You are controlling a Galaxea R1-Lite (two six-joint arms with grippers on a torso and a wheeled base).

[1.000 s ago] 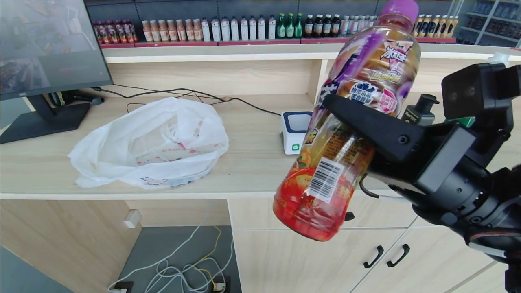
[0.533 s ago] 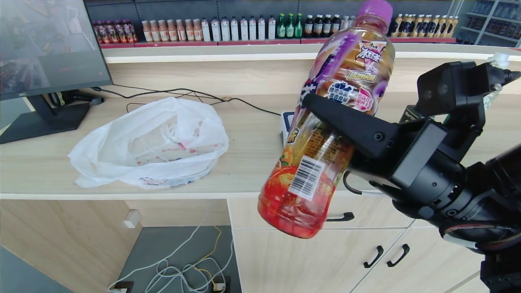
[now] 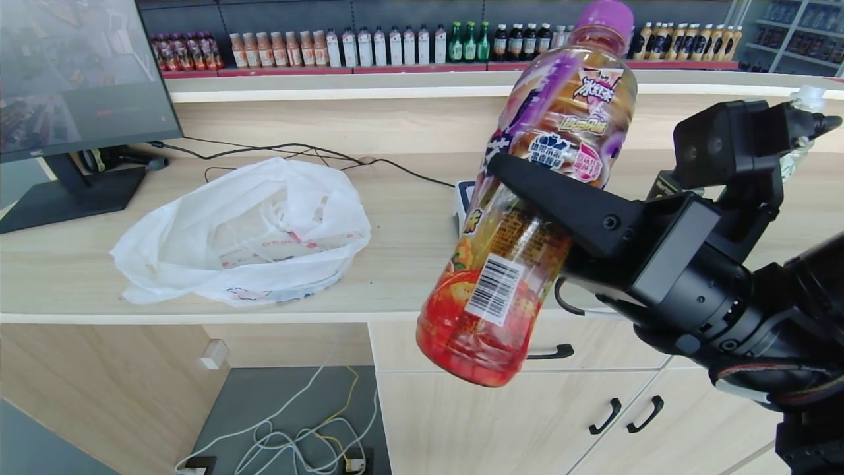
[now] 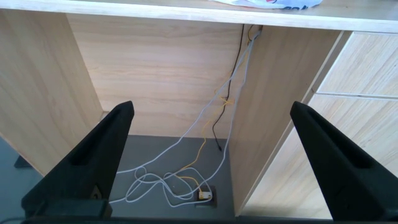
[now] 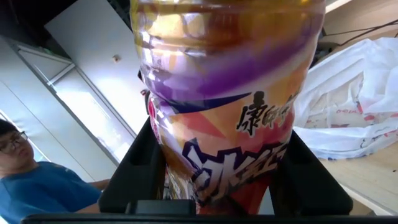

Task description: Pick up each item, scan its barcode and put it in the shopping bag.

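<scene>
Gripping a clear plastic drink bottle (image 3: pixel 501 264) with a purple cap and a purple-and-orange label, the right gripper (image 3: pixel 527 191) clamps it around the middle. One black finger lies across the label, and the other is hidden behind the bottle. The bottle hangs tilted in the air at the front edge of the light wooden counter (image 3: pixel 409 264), cap up and away, reddish base low.

From the head view, a white barcode patch (image 3: pixel 493 290) low on the label faces the camera. The bottle covers most of the small white scanner box (image 3: pixel 465 204) on the counter behind it. The crumpled white plastic shopping bag (image 3: pixel 244 231) lies open on the counter well to the left, near a dark monitor (image 3: pixel 79 72) at the far left. A shelf of bottled drinks (image 3: pixel 395 46) lines the back wall.

The right wrist view looks up along the bottle (image 5: pixel 230 93) from between the gripper's (image 5: pixel 224 180) two fingers. It shows large white characters below the purple band and the bag (image 5: pixel 348 106) off to one side, but no barcode.

The left wrist view shows the left gripper (image 4: pixel 211 155) spread wide and holding nothing, in front of the counter. Past it are the wooden panels under the counter and loose white and yellow cables (image 4: pixel 186 180) trailing to the floor.
</scene>
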